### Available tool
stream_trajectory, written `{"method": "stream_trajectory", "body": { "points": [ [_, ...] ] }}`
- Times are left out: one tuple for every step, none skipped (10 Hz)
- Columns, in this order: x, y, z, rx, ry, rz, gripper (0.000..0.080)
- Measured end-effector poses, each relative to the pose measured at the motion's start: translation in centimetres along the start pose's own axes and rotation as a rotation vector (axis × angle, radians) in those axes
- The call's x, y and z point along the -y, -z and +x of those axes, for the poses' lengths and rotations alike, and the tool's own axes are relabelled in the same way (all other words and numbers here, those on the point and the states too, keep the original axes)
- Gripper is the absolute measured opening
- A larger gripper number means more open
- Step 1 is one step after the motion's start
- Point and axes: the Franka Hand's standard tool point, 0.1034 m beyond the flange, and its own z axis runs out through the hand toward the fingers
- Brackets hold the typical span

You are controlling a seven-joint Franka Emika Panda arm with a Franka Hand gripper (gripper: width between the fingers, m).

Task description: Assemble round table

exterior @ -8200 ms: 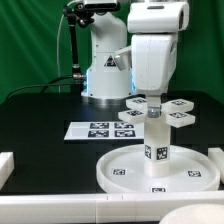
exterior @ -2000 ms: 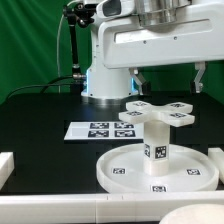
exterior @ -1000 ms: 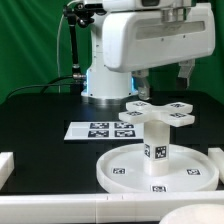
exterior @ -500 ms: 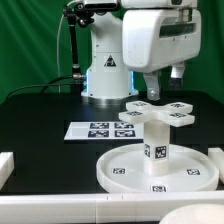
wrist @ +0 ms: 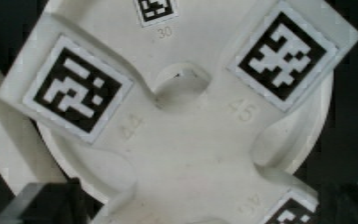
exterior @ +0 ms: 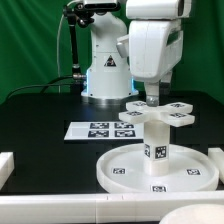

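The large rimmed round disc [exterior: 120, 172] lies on the black table at the front. The short thick leg [exterior: 157, 145] stands upright on its middle. The cross-shaped four-armed piece [exterior: 135, 117] sits on top of the leg. My gripper [exterior: 152, 98] hangs straight above the centre of the cross piece, fingertips just over it, turned edge-on to the exterior camera. In the wrist view the cross piece [wrist: 176, 130] fills the picture with its tags. Nothing is between the jaws, which stand apart.
The marker board [exterior: 95, 130] lies flat behind the disc on the exterior view's left. The robot base [exterior: 105, 70] stands at the back. White border blocks run along the front [exterior: 50, 210], the left [exterior: 5, 165] and the right [exterior: 215, 155].
The gripper has turned about its vertical axis from broadside to edge-on and come down closer over the cross piece. The table parts have not moved.
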Motion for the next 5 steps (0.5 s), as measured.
{"method": "stream_trajectory", "body": {
  "points": [
    [0.18,-0.26,-0.18,0.003,0.003,0.004,0.0649],
    [0.19,-0.43,-0.30,0.004,0.014,0.005,0.0649],
    [0.16,-0.66,-0.44,0.007,0.038,0.007,0.0649],
    [0.13,-0.88,-0.49,0.010,0.056,0.009,0.0649],
    [0.13,-0.93,-0.47,0.010,0.058,0.008,0.0649]
  ]
}}
